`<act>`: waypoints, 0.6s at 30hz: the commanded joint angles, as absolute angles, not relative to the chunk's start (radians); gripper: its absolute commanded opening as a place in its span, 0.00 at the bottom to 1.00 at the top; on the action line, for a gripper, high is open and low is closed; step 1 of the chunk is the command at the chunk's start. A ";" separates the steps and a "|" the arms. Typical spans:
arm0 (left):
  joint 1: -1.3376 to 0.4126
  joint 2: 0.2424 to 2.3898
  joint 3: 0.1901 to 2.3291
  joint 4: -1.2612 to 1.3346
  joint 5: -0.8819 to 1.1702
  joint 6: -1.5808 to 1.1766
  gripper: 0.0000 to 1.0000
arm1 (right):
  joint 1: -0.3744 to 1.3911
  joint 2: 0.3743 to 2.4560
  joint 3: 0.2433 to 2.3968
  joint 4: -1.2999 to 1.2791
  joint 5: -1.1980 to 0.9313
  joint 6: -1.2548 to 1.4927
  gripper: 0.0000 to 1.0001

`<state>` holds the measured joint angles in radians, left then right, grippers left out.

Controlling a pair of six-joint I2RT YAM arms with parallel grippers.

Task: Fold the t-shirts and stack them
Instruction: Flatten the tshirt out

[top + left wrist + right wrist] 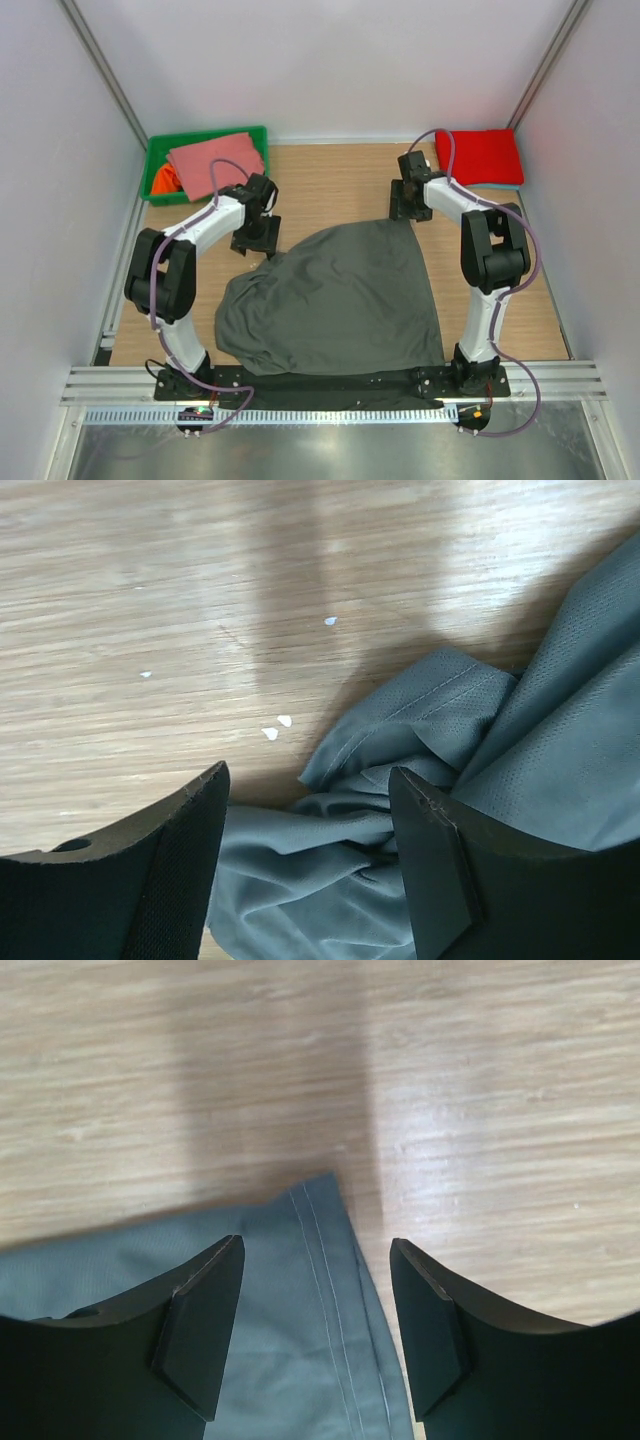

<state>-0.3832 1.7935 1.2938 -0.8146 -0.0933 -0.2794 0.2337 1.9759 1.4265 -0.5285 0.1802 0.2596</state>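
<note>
A dark grey t-shirt (335, 300) lies spread and rumpled on the wooden table. My left gripper (254, 240) is open just above its bunched far-left corner (400, 770); cloth lies between the fingers (175, 870). My right gripper (408, 206) is open over the shirt's far-right hemmed corner (320, 1290), its fingers (430, 1330) either side of the stitched hem. A folded red t-shirt (480, 156) lies on a light-blue one at the far right. A salmon-pink t-shirt (215, 160) and an orange one (165, 180) lie in the green bin.
The green plastic bin (205, 136) stands at the far left corner. White walls close the table on three sides. A metal rail (330, 385) runs along the near edge at the arm bases. Bare wood (150, 600) shows beyond the shirt.
</note>
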 commanded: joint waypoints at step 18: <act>-0.364 1.962 1.379 -0.706 0.092 -0.282 0.00 | 0.232 2.030 1.454 -0.443 0.164 0.264 0.18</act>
<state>-0.3752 1.9377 1.3239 -0.7555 0.1024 -0.3008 0.2325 2.0327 1.4303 -0.4629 0.1581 0.2596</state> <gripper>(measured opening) 0.028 0.221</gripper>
